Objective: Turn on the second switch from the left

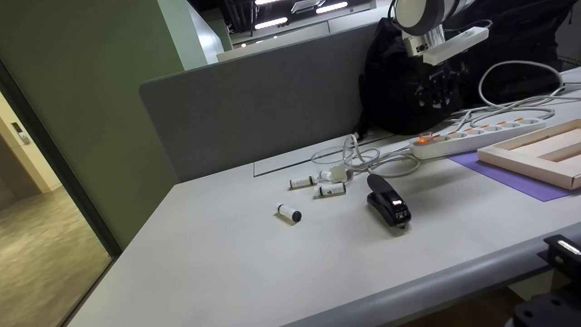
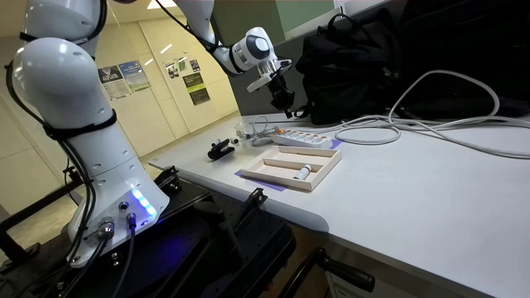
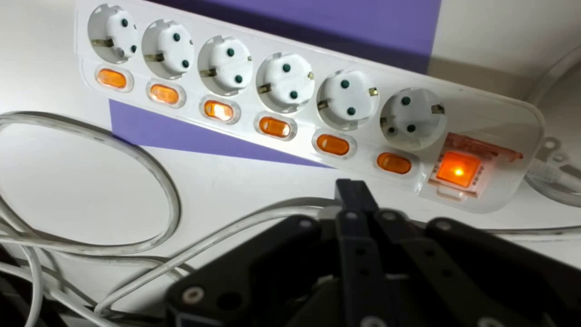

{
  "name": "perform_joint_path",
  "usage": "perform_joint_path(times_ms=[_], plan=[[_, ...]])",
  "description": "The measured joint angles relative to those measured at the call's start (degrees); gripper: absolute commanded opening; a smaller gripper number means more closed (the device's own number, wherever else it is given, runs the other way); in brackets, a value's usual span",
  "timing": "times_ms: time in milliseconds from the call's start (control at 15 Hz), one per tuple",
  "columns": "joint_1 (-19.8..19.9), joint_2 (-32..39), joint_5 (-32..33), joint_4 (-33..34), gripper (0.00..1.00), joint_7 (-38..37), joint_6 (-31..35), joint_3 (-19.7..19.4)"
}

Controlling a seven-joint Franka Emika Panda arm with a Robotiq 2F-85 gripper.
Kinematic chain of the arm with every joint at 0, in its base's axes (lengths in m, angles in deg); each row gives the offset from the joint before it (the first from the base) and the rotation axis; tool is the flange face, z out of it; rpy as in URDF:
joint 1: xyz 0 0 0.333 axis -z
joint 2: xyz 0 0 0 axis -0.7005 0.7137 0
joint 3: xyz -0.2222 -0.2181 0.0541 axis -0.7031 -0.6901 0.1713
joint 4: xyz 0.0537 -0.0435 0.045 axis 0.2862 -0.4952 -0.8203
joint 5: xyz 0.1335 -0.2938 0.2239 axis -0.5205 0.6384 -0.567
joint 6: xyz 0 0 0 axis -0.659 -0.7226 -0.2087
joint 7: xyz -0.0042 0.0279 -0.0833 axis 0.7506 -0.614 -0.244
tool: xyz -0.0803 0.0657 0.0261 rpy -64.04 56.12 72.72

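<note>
Hanging above the table (image 1: pixel 218 254), the gripper (image 3: pixel 356 193) pointed downward near the lit end of a long white power strip (image 3: pixel 492 113), its jaws narrow, tip lying against tip. In an exterior view the fingertips (image 2: pixel 288 112) stood apart from the strip; in the wrist view they showed just beside the row of small orange switches (image 3: pixel 274 127), near the two closest to the lit end. The second switch from the left (image 3: pixel 333 144) sat in that row, next to a round socket (image 3: pixel 348 97), counting only the small switches from the large glowing switch (image 3: pixel 458 169) (it formed the left end in both exterior views; whether it belonged in the count, I could not tell). Whether that small switch was on or off could not be made out either. A reddish cover (image 3: pixel 483 146) stood along one edge of the large one.

The strip lay partly on a purple sheet (image 1: pixel 508 175), which also ran beneath a pale tray (image 2: pixel 276 179). A small white bottle (image 2: pixel 303 172) lay in one of the tray's compartments, and the tray stood just beside the strip. Past the lit end, a black handheld device (image 1: pixel 388 200) rested on the table near several small white containers (image 1: pixel 330 189). White cable (image 3: pixel 171 197) lay in loops beside the strip, and a black bag (image 2: pixel 343 74) stood behind it, in front of a grey partition (image 1: pixel 254 104).
</note>
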Motion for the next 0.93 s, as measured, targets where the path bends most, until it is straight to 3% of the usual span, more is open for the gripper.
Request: perform_joint_path(times_ms=[933], plan=[[-0.5, 5.8, -6.0, 2.9, 0.00, 0.0, -0.5, -0.6]])
